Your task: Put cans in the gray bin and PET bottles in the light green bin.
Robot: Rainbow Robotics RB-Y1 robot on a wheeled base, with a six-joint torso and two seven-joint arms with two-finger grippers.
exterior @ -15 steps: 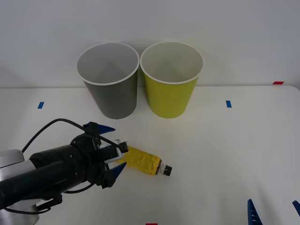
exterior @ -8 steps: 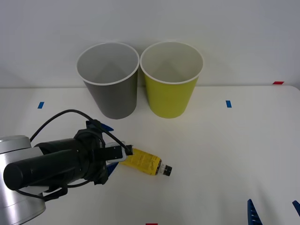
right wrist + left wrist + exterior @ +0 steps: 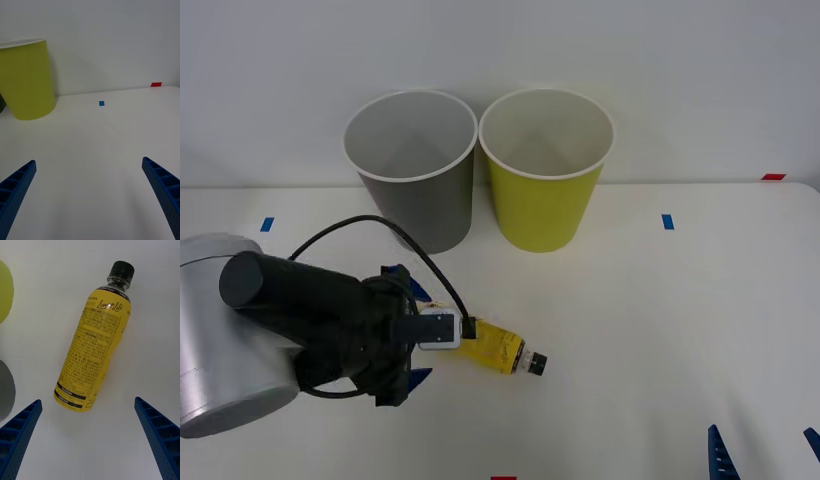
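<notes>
On the white table point(image 3: 660, 320) the gray bin point(image 3: 415, 175) and the light green bin point(image 3: 545, 175) stand upright side by side at the far edge, nearly touching. The bottle point(image 3: 498, 347) lies on its side on the table in front of them, black cap point(image 3: 121, 271) pointing away from the left gripper point(image 3: 88, 435), which hangs just above its base end with fingers spread wide and empty. The right gripper point(image 3: 90, 195) waits low over the near right of the table, its fingers likewise apart and holding nothing.
</notes>
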